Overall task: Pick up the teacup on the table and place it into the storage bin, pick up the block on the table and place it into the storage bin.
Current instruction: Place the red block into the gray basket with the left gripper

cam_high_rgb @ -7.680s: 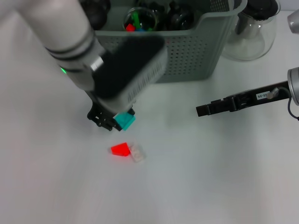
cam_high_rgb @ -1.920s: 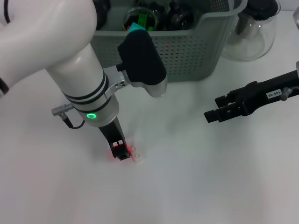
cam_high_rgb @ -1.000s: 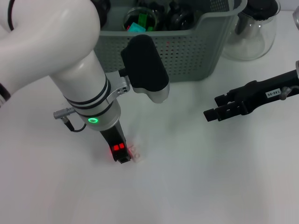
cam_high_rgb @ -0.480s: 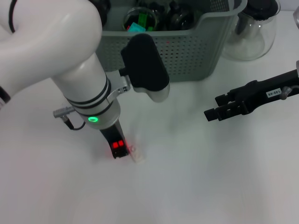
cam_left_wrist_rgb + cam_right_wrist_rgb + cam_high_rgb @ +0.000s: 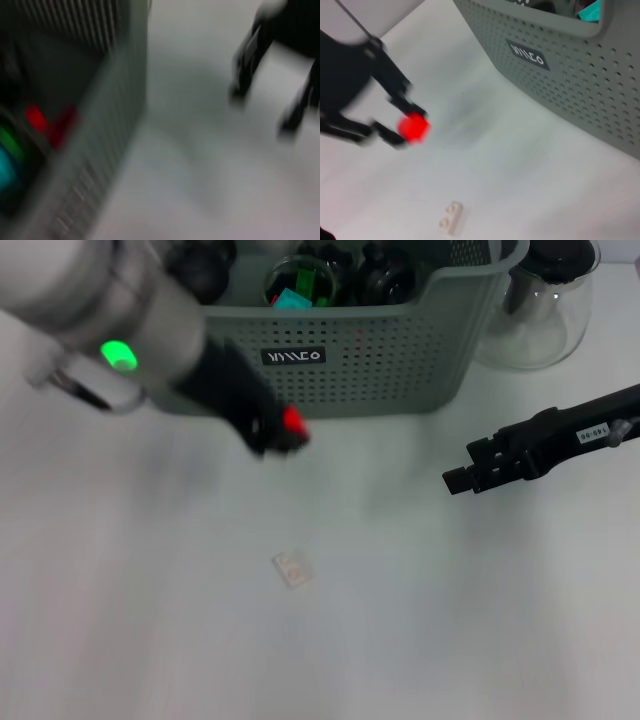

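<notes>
My left gripper hangs above the table just in front of the storage bin, blurred by motion and shut on a small red block. The right wrist view shows the same red block between the dark fingers, with the bin's perforated wall and its black label beyond. A pale two-stud block lies flat on the table, also seen as the pale block. No teacup shows on the table. My right gripper hovers open at the right, holding nothing.
Inside the bin sit a glass cup with coloured pieces and dark round vessels. A clear glass carafe stands right of the bin. The left wrist view shows the bin wall close by.
My left gripper closed on the red block on the table, then lifted it up and back toward the bin. The pale block stayed where it lay. The right arm barely shifted.
</notes>
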`<state>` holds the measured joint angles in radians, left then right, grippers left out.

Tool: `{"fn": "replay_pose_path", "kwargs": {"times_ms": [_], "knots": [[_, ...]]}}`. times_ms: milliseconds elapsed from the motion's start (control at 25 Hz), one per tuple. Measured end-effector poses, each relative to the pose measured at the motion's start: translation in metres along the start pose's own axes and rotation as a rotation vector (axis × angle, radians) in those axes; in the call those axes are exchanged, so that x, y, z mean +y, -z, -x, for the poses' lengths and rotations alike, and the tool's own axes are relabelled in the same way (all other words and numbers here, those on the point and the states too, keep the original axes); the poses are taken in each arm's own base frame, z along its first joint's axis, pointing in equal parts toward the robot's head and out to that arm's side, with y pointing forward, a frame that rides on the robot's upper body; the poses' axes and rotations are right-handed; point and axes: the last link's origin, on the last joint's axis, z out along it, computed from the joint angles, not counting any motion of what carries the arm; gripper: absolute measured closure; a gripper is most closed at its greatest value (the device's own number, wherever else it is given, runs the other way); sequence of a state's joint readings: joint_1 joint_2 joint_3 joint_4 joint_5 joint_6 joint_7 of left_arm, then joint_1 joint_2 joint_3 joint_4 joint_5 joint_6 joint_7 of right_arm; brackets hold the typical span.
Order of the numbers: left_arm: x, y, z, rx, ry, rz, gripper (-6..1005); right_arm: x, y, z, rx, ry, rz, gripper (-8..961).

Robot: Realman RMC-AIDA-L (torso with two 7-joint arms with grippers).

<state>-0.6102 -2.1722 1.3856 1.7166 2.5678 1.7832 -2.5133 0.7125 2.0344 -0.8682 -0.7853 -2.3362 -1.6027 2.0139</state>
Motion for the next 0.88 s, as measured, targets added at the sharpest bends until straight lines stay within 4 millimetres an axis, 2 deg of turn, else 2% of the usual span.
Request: {"fn": "replay_pose_path", "kwargs": {"times_ms": [200,320,400,480,560,640,880], "knots": [[-0.017,0.066,-0.034,0.28,0.015,-0.054,709,-0.001,0.001,0.004,-0.004,0.005,-0.01,138],[-0.034,0.083,-0.059,0.375,0.004,-0.134,707,-0.002,0.002,0.006,-0.008,0.01,-0.018,138],[-0.052,0.083,-0.073,0.39,0.02,-0.205,707,-0.003,0.002,0.007,-0.011,0.011,-0.025,137],[-0.068,0.076,-0.083,0.375,0.042,-0.249,706,-0.004,0.003,0.008,-0.015,0.011,-0.034,137],[-0.092,0.056,-0.091,0.317,0.087,-0.293,705,-0.006,0.003,0.009,-0.016,0.013,-0.041,137],[-0.106,0.037,-0.096,0.267,0.113,-0.316,704,-0.007,0.004,0.009,-0.017,0.015,-0.049,137],[-0.128,-0.018,-0.099,0.152,0.146,-0.362,702,-0.008,0.003,0.008,-0.014,0.013,-0.055,137]]}}
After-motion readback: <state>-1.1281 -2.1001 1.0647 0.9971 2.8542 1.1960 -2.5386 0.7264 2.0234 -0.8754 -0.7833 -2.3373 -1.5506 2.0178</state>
